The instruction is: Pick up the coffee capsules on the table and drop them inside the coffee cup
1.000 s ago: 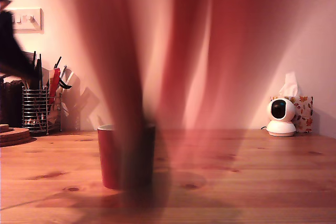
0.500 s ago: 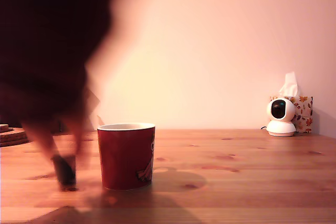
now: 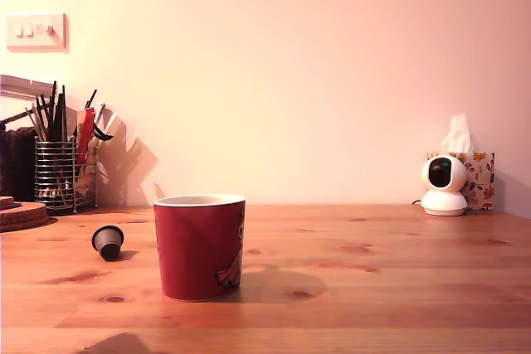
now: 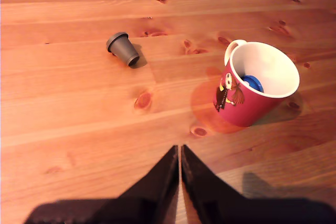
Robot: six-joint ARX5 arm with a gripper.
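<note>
One blue capsule inside my red cup; grey-brown capsule toppled at its ten o'clock (wrist view); gripper jaws together, empty.

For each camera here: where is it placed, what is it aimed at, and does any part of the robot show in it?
Exterior view: low, near table height, facing the wall; shows the red cup, a grey capsule, utensil holder, white camera. No robot visible.
Wrist view: above, looking down at the table; the gripper, fingers together, shows at the near edge; a blue capsule lies inside the cup.
Shared: cup, grey capsule, table.
</note>
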